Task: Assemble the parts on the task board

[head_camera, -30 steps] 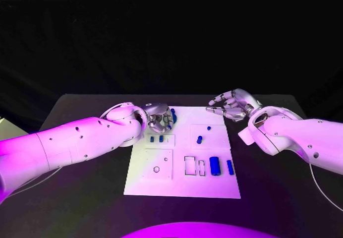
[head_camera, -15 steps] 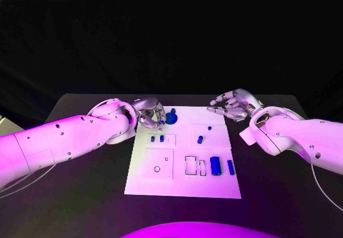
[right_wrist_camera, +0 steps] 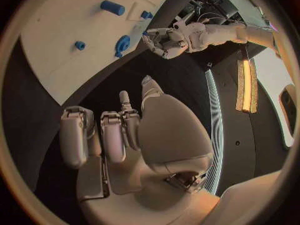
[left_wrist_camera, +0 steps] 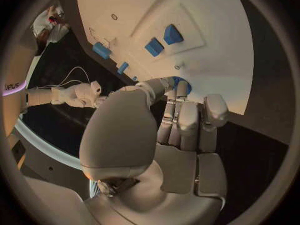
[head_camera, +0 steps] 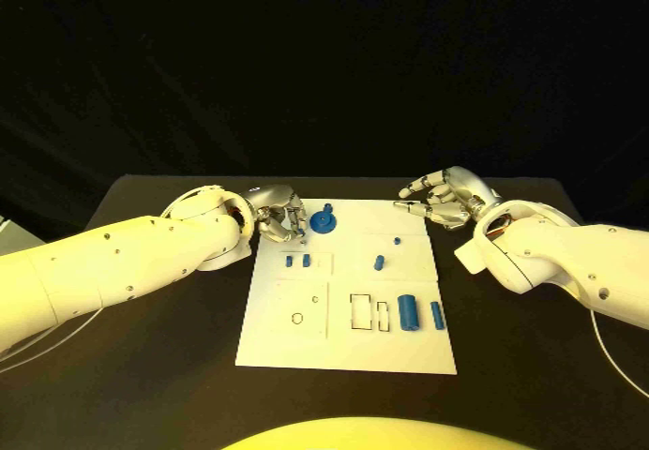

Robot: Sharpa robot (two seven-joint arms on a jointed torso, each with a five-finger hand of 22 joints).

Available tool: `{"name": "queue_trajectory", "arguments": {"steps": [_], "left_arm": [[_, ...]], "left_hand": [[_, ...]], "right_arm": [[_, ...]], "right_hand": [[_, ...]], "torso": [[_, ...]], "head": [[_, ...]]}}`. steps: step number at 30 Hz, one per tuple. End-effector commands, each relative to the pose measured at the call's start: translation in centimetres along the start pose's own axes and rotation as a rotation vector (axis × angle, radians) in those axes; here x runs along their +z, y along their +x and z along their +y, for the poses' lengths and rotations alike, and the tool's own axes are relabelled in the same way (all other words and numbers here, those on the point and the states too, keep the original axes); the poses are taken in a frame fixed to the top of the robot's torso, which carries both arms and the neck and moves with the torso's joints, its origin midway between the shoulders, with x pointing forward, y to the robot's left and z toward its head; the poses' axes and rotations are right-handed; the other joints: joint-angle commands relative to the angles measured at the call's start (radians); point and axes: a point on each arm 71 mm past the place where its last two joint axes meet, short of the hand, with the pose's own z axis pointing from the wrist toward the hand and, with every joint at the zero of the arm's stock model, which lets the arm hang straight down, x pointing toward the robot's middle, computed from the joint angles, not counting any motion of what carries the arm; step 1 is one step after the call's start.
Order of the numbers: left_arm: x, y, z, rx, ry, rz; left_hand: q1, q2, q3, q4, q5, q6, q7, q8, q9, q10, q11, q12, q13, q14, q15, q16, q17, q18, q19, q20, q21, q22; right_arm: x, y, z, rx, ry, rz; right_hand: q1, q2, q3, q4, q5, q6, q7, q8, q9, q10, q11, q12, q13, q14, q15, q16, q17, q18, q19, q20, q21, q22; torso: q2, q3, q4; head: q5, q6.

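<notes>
The white task board lies mid-table. A round blue part stands near its far left corner. My left hand hovers just left of that part, fingers curled down and most likely holding something small; in the left wrist view the part peeks out behind the fingertips. The right wrist view shows a small gap between this part and the left hand. My right hand hangs empty past the board's far right corner, fingers loosely curled. Two small blue pieces sit mid-left.
More blue parts lie on the board: a small peg, a short piece, a thick cylinder and a slim bar. Rectangular slots and an oval hole are nearer me. Black table surrounds the board.
My left hand has drawn back to the left, off the round blue part, which now stands uncovered on the board. The right hand has stayed put.
</notes>
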Motion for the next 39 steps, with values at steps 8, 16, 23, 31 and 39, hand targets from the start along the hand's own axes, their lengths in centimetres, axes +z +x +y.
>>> {"name": "queue_trajectory", "arguments": {"steps": [8, 16, 23, 31, 39], "left_arm": [[0.4, 1.1, 0.0, 0.045, 0.006, 0.053], [0.5, 1.5, 0.1, 0.054, -0.002, 0.071], [0.6, 1.6, 0.2, 0.053, -0.005, 0.079], [0.7, 1.8, 0.0, 0.049, 0.002, 0.084], [0.9, 2.0, -0.2, 0.048, 0.006, 0.086]], "left_hand": [[-0.007, -0.003, -0.001, -0.001, 0.001, 0.008, -0.003, -0.005, 0.002, 0.009, 0.001, -0.007, 0.001, 0.006, -0.001, 0.001, -0.001, -0.014, 0.003, -0.001, 0.003, 0.001], [-0.008, -0.004, -0.002, -0.001, 0.0, 0.009, -0.003, -0.006, 0.002, 0.011, 0.0, -0.008, 0.002, 0.006, -0.001, 0.001, -0.001, -0.014, 0.002, -0.001, 0.002, 0.0], [-0.008, -0.004, -0.002, -0.001, 0.0, 0.009, -0.003, -0.006, 0.003, 0.011, 0.0, -0.009, 0.002, 0.005, -0.001, 0.001, -0.002, -0.014, 0.001, -0.001, 0.001, -0.002], [-0.009, -0.004, -0.002, -0.002, 0.0, 0.01, -0.003, -0.006, 0.003, 0.012, 0.0, -0.01, 0.002, 0.005, -0.001, 0.0, -0.003, -0.014, 0.001, -0.001, 0.001, -0.002], [-0.009, -0.004, -0.002, -0.003, -0.001, 0.011, -0.004, -0.006, 0.004, 0.015, -0.001, -0.011, 0.003, 0.005, -0.002, 0.0, -0.002, -0.014, 0.002, -0.001, 0.002, 0.0]], "right_arm": [[0.0, 0.1, 0.1, -0.002, -0.008, 0.008], [0.0, 0.1, 0.1, -0.003, -0.008, 0.008], [0.0, 0.1, 0.1, -0.003, -0.008, 0.007], [0.0, 0.1, 0.1, -0.003, -0.008, 0.008], [0.0, 0.1, 0.1, -0.003, -0.008, 0.008]], "right_hand": [[-0.003, 0.009, -0.003, -0.003, 0.007, -0.001, -0.002, 0.006, -0.001, 0.0, -0.001, -0.001, 0.142, 0.077, 0.002, -0.007, 0.148, 0.018, 0.026, 0.005, -0.006, 0.155], [-0.003, 0.009, -0.003, -0.003, 0.007, -0.001, -0.002, 0.006, -0.001, 0.0, -0.001, -0.001, 0.142, 0.077, 0.002, -0.007, 0.148, 0.018, 0.026, 0.005, -0.006, 0.155], [-0.003, 0.009, -0.003, -0.003, 0.007, -0.001, -0.002, 0.006, -0.001, 0.0, -0.001, -0.001, 0.142, 0.077, 0.002, -0.007, 0.148, 0.018, 0.026, 0.005, -0.006, 0.155], [-0.003, 0.009, -0.003, -0.003, 0.007, -0.001, -0.002, 0.006, -0.001, 0.0, -0.001, -0.001, 0.142, 0.077, 0.002, -0.007, 0.148, 0.018, 0.026, 0.005, -0.006, 0.155], [-0.003, 0.009, -0.003, -0.003, 0.007, -0.001, -0.002, 0.006, -0.001, 0.0, -0.001, -0.001, 0.142, 0.077, 0.002, -0.007, 0.148, 0.018, 0.026, 0.005, -0.006, 0.155]], "torso": [[0.0, 0.0003, -0.0002], [0.0, 0.0011, -0.0002], [0.0, 0.0008, 0.0006], [0.0, 0.0012, -0.0002], [0.001, 0.0015, -0.0005]], "head": [[-0.001, -0.003], [-0.003, -0.005], [-0.003, -0.006], [-0.002, -0.005], [-0.004, -0.005]]}}
